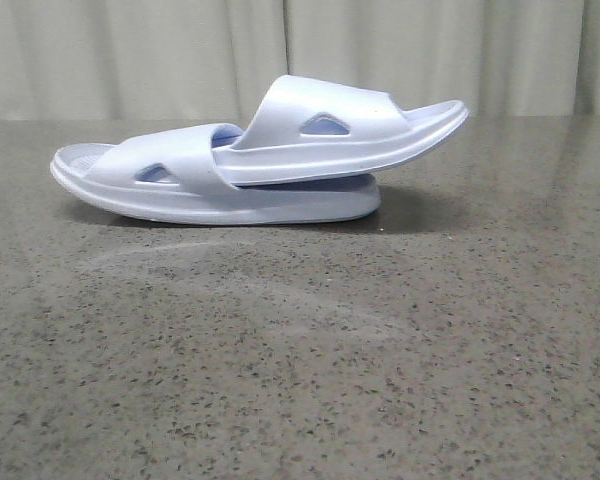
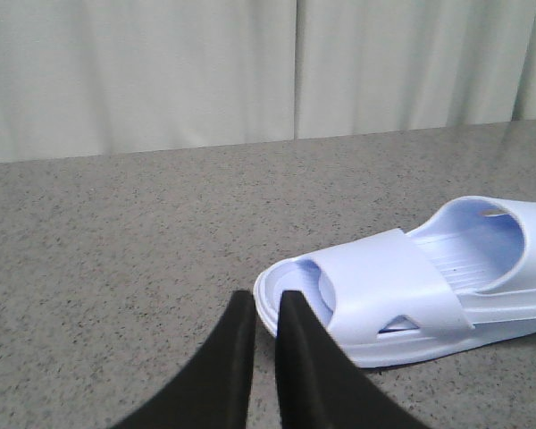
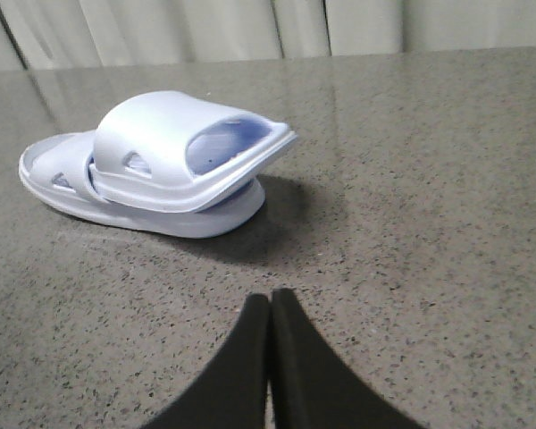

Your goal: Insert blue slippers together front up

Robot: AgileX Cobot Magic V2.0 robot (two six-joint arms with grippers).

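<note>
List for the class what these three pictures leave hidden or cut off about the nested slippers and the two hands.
- Lower slipper: footbed under the upper slipper is covered in every view.
- Left wrist view: the slippers' far end is cut off by the picture edge.
- Left hand and right hand: only fingertips show; the frame edge cuts off the rest. Neither appears in the front view.

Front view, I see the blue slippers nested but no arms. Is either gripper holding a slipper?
Observer: No. The left gripper is nearly closed on nothing, just short of the lower slipper.
Operator: And the right one?
Observer: The right gripper is shut and empty over the table, apart from the upper slipper.
Operator: Is the upper slipper through the strap?
Observer: Only partly. The left wrist view shows its end hidden inside the lower slipper's strap.
</note>
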